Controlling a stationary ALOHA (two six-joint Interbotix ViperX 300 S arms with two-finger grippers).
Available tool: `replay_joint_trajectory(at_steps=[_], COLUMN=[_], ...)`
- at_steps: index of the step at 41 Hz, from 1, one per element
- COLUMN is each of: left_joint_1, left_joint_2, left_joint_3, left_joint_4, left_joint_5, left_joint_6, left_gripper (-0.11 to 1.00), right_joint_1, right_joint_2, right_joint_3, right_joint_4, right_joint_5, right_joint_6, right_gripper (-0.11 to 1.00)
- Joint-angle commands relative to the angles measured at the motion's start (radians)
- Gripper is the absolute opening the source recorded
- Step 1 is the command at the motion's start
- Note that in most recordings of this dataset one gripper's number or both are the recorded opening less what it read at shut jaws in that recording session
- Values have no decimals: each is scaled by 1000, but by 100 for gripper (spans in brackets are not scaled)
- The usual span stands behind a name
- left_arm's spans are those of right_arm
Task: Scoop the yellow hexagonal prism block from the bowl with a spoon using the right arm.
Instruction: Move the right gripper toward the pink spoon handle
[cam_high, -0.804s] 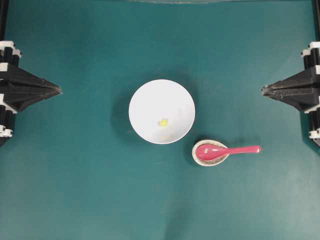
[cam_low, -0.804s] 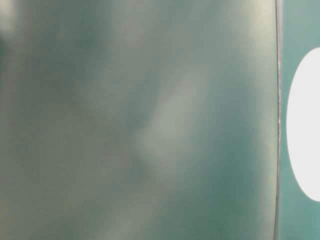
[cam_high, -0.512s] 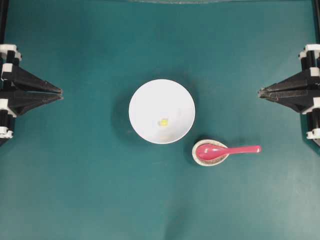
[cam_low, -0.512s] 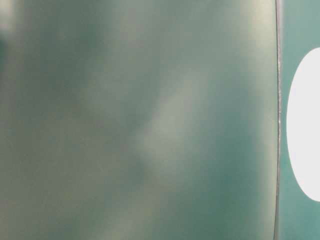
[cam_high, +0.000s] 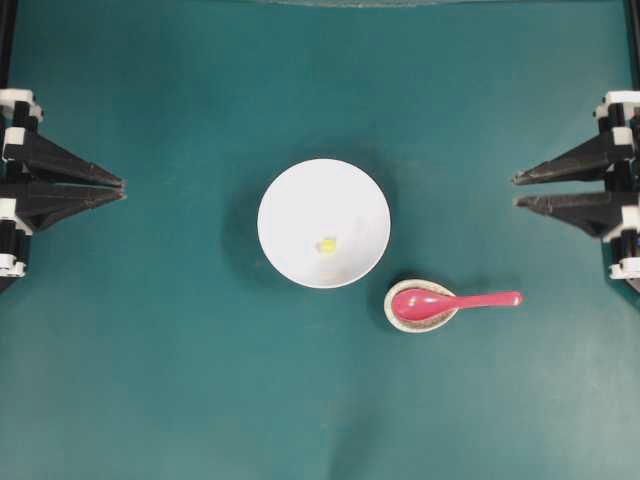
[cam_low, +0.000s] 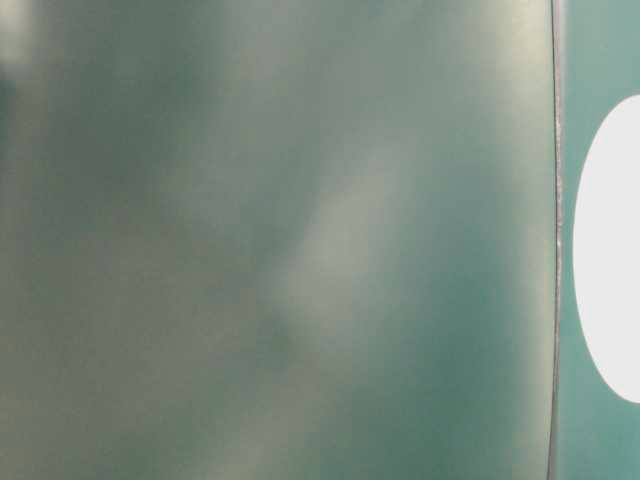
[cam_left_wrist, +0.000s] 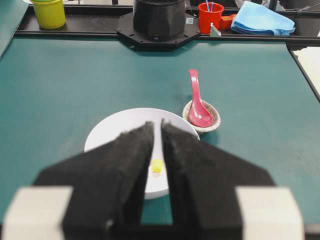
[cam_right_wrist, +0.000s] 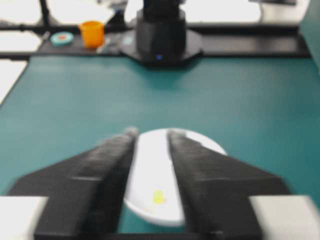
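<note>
- Sitting mid-desk (cam_high: 150, 380), the bowl (cam_high: 300, 200) held the yellow block (cam_high: 327, 244) near its centre, slightly toward the spoon side.
- Spoon (cam_high: 455, 300) lay just beside the bowl, scoop resting in a small speckled rest (cam_high: 392, 312), handle pointing toward the right arm's side.
- Right gripper (cam_high: 516, 191) was parked at the desk's right edge, well apart from spoon and bowl; jaws spread, gripping nothing.
- Left gripper (cam_high: 122, 190) was parked at the left edge, jaws parted by a narrow gap, empty.
- Table-level view was blurred; only a white patch at its right edge, likely the bowl.
</note>
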Motion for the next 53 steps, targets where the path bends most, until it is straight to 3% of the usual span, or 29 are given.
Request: replay_joint_trajectory(at_steps=[1,6,23,53], left_joint_1=[2,2,2,2], left_joint_2=[6,6,9,12], left_joint_3=[-29,-29,-29,-28], left_joint_4=[3,3,3,3], left_joint_5=[-5,-5,-6,-8], left_joint_6=[0,0,-3,-9], left_gripper=[14,14,14,14], right_joint_1=[-2,-2,17,193], right_joint_2=[8,17,129,479], right_joint_3=[-25,-21,2,163], right_joint_4=[2,2,21,123], right_joint_5=[-3,-3,-34,-492], right_joint_6=[2,2,32,35], right_gripper=[49,60,59,59])
